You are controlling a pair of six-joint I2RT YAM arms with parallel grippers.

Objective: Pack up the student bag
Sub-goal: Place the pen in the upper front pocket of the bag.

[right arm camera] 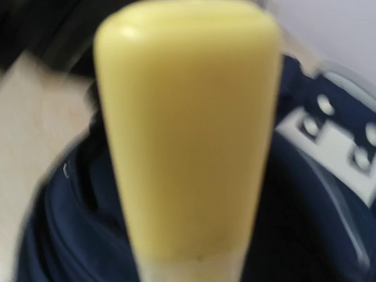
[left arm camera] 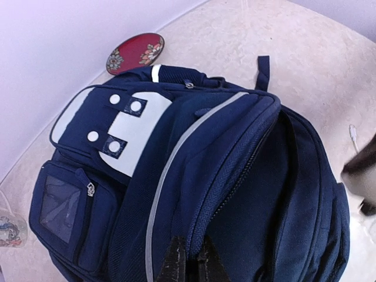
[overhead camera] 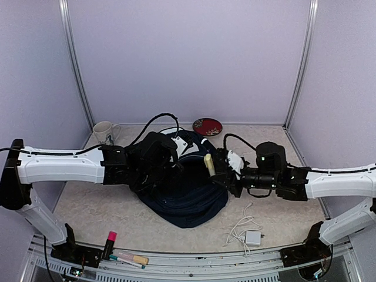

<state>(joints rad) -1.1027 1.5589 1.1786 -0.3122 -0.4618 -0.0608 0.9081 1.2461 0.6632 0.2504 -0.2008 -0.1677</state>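
Note:
The student bag (overhead camera: 188,194) is a large dark navy backpack lying mid-table, with its main compartment gaping. In the left wrist view the student bag (left arm camera: 194,147) shows its white patch and thin white stripe. My left gripper (overhead camera: 169,166) is shut on the bag's zippered rim, and its black fingertips (left arm camera: 175,258) pinch the fabric. My right gripper (overhead camera: 220,169) is shut on a pale yellow stick-shaped object (overhead camera: 208,164) and holds it upright over the bag's right side. That yellow object (right arm camera: 188,129) fills the right wrist view, blurred, and hides the fingers.
A white mug (overhead camera: 104,131) stands at the back left and a red patterned plate (overhead camera: 207,126) at the back behind the bag. A white charger with its cable (overhead camera: 251,237) lies at the front right. A pink-capped marker (overhead camera: 110,239) and other pens (overhead camera: 132,258) lie at the front left edge.

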